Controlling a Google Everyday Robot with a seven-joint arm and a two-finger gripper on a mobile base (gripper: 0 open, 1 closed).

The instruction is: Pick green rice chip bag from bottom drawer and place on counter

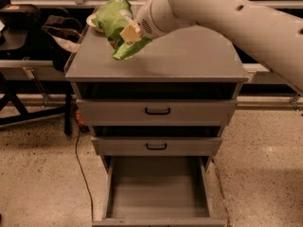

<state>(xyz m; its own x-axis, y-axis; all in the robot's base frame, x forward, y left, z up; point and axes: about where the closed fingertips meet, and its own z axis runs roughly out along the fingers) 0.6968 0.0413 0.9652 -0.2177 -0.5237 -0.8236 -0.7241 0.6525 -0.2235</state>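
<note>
Status: my claw (129, 32) is clamped on the crumpled bright-green foil chip bag (111, 18). One tan finger pad shows across the bag's middle, with foil bunched above and below it. The bag is out of the wide, shallow grey bottom drawer (156, 193), which sits pulled out well below the claw, nearer the camera. Its floor is bare as far as I can see, so the pick and lift are done. The claw is up over the far corner of the flat grey cabinet-top desk (189, 56). Most of the free surface lies on the arm's side of the claw and toward the camera. The bag's lower tip hangs close to the desk right under the claw; can't tell if it's touching. A white bowl (93, 21) sits to the left of the claw, mostly hidden by the bag, and that's the one thing I could bump. The two upper grey drawers (118, 112) with black handles sit between the claw and the bottom drawer, not involved. Left to do, my read: lower until the bag rests on the desk, release, back the claw off. Only the placing remains.
</note>
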